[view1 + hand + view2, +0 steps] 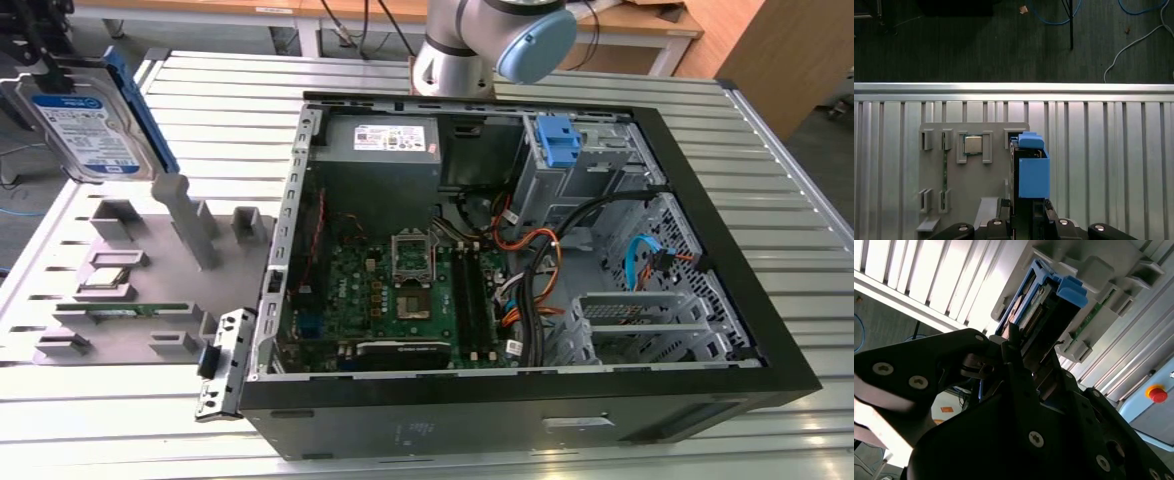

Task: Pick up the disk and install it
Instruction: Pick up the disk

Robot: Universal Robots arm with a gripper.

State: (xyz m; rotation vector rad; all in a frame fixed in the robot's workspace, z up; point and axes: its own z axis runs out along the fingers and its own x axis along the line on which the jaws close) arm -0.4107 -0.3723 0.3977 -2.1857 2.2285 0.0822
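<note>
— While the disk (83, 125) stands on edge, where over the bench (240, 90) is it?

— At the bench's far corner on the exterior view's left. Its label faces the camera and a blue rail runs along its side. It is just beyond the far end of the grey holder plate (140, 250). Whether its lower edge touches anything cannot be told.

— And the gripper (1031, 347)?

— It is pinching the disk. In the second wrist view the black fingers (1014, 360) press on the disk's two flat faces, and the blue rails reach out past the tips. In the first wrist view the disk shows edge-on, along one edge of the plate.

— What does the plate carry?

— A processor chip (973, 145) lies in one pocket, and a thin memory stick (945, 172) sits in a slot near it.

— And farther out?

— An open computer case (467, 425) lies on its side across the middle of the bench, just beside the plate. Inside it are a green motherboard (400, 290), a grey power-supply box (387, 140) in a far corner, and a bare blue bracket (558, 140) in the drive cage. The arm's base (461, 50) stands at the bench's far edge, behind the case.
</note>
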